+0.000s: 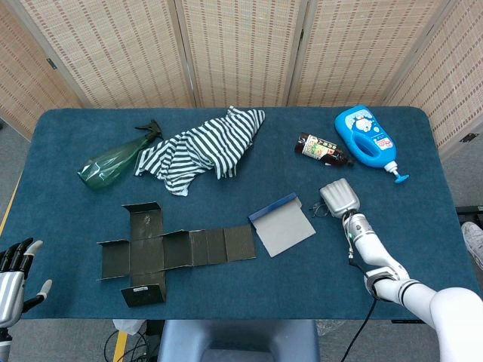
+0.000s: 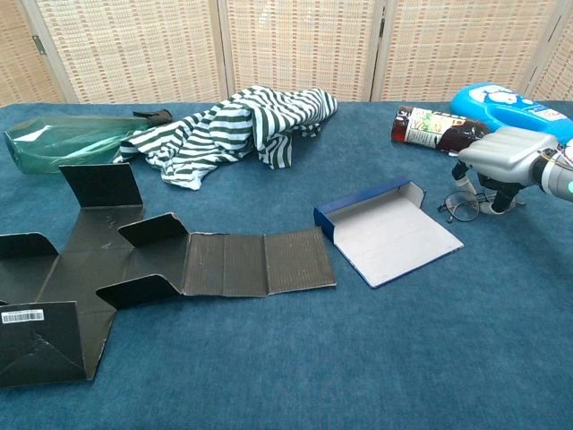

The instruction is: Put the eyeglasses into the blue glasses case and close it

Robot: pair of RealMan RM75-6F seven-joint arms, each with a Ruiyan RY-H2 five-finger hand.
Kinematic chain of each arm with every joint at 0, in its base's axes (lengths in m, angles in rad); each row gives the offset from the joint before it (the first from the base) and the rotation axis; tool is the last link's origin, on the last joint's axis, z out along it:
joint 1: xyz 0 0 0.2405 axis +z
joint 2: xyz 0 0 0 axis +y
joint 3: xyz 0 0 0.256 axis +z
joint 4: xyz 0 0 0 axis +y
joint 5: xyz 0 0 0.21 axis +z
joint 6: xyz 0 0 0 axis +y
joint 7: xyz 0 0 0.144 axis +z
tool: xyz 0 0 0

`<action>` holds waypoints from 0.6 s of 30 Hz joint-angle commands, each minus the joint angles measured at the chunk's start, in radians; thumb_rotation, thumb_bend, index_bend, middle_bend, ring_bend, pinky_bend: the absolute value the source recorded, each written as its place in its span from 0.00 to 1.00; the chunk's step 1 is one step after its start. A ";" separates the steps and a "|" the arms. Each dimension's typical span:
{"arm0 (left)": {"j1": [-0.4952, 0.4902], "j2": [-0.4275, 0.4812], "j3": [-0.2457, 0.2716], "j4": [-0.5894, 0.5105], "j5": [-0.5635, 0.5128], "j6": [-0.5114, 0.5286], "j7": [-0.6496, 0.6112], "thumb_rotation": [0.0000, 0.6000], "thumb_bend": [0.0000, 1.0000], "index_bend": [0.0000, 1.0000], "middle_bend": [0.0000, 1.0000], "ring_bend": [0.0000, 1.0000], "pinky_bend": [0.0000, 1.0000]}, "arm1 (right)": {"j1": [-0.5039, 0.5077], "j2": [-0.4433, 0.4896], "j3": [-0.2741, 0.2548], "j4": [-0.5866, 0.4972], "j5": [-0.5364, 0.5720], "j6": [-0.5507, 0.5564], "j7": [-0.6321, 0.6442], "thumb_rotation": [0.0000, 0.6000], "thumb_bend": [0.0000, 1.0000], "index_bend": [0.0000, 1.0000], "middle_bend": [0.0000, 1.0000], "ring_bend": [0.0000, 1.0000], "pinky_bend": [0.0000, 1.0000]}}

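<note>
The eyeglasses (image 2: 465,207) lay on the blue surface (image 1: 226,290) just to the right of the blue glasses case (image 2: 387,228), close to its right edge but outside it. The case lay open and flat, its pale grey inner face up and its dark blue wall along the far-left side. The right robot hand (image 2: 501,159) was lowered over the eyeglasses from the right, its fingertips (image 2: 462,182) down at the frame; whether they actually grasped the frame could not be told from either view.

Beyond the case to the right lay a dark bottle (image 1: 323,148) on its side and, further right, a blue detergent bottle (image 1: 367,140), also lying down. Left of the case a flattened black carton (image 1: 167,251) was spread out, its nearest panel close to the case's left edge. Behind the case and to the left sat a crumpled striped cloth (image 1: 202,148), with a green spray bottle (image 1: 113,161) lying at its left. The left robot hand (image 1: 13,276) was far left of the case, over the surface's near-left corner, empty, with fingers spread.
</note>
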 commanded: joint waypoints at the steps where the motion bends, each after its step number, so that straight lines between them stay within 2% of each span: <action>1: 0.000 0.000 0.000 0.000 0.000 0.000 0.001 1.00 0.32 0.17 0.14 0.15 0.19 | -0.003 0.002 -0.001 0.001 -0.006 0.003 0.010 1.00 0.36 0.54 0.95 0.97 0.94; 11: -0.001 0.002 0.000 -0.007 0.001 0.000 0.008 1.00 0.32 0.17 0.14 0.15 0.19 | -0.016 0.014 0.001 -0.035 -0.038 0.033 0.063 1.00 0.53 0.59 0.96 0.97 0.95; 14: 0.000 0.003 0.000 -0.008 0.000 0.001 0.008 1.00 0.32 0.17 0.14 0.15 0.19 | -0.029 0.035 -0.002 -0.073 -0.057 0.066 0.080 1.00 0.58 0.60 0.96 0.98 0.95; 18: 0.000 0.004 0.000 -0.009 0.002 0.002 0.009 1.00 0.32 0.18 0.14 0.15 0.19 | -0.049 0.083 -0.011 -0.152 -0.088 0.115 0.089 1.00 0.59 0.61 0.97 0.98 0.96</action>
